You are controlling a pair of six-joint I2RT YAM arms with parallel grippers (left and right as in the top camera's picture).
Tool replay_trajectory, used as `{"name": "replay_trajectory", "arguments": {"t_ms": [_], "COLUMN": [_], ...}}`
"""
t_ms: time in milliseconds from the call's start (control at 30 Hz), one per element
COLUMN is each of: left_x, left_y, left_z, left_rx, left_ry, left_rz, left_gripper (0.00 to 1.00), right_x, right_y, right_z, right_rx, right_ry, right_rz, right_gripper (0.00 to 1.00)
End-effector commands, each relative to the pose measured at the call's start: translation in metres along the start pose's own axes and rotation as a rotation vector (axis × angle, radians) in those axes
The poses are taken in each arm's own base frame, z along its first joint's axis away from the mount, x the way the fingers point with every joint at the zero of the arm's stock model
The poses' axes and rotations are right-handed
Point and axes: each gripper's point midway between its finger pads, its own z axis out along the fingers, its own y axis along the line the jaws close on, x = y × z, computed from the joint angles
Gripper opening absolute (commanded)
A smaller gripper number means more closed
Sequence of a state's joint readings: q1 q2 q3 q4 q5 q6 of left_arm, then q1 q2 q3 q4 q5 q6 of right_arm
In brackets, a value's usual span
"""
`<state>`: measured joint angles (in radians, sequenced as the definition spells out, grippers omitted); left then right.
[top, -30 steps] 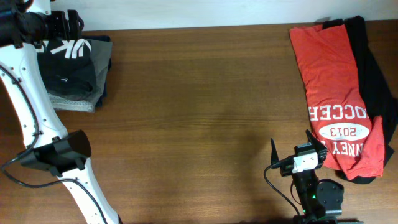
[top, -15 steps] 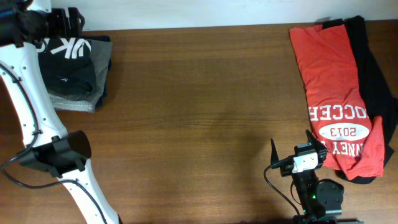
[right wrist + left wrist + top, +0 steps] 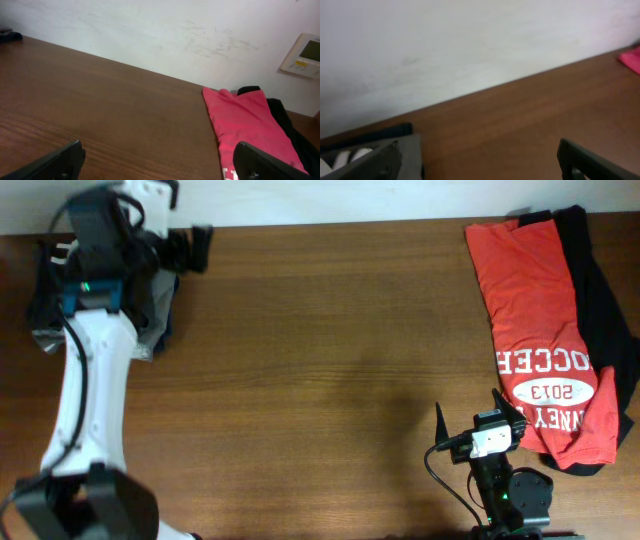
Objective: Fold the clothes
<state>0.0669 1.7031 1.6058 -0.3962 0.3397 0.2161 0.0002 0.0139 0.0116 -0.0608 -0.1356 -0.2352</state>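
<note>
Cloth, soft and creased: the red shirt [image 3: 540,300] lies flat and long at the far right corner of the table [image 3: 320,360]. Its white block print reads "2013" in an oval, with part of "OCCER" above. A black shirt [image 3: 605,310] lies under it, showing along its right edge. At the far left corner, a folded pile [image 3: 143,345] of dark and grey cloth sits partly under the left arm. The left gripper [image 3: 190,250] and right gripper [image 3: 476,418] each have 2 fingers spread wide, holding nothing. The tabletop is smooth brown wood grain.
</note>
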Motion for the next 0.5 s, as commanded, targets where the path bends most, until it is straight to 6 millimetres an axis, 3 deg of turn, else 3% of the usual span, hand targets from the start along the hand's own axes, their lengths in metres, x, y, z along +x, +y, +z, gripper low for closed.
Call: {"name": "replay_trajectory", "arguments": {"t_ms": [0, 200, 467], "left_x": [0.012, 0.064, 0.120], "left_y": [-0.021, -0.040, -0.064], "left_z": [-0.023, -0.040, -0.071], "left_rx": [-0.032, -0.095, -0.086], "left_ry": [-0.017, 0.015, -0.121], "left_rz": [0.029, 0.047, 0.077], "left_gripper": [0.99, 0.99, 0.99], "right_x": [0.002, 0.002, 0.002], "right_y": [-0.001, -0.001, -0.001], "right_z": [0.000, 0.000, 0.000], "right_rx": [0.006, 0.006, 0.006], "right_ry": [0.003, 0.003, 0.003], "right_rz": [0.016, 0.016, 0.016], "right_gripper": [0.99, 0.99, 0.99]}}
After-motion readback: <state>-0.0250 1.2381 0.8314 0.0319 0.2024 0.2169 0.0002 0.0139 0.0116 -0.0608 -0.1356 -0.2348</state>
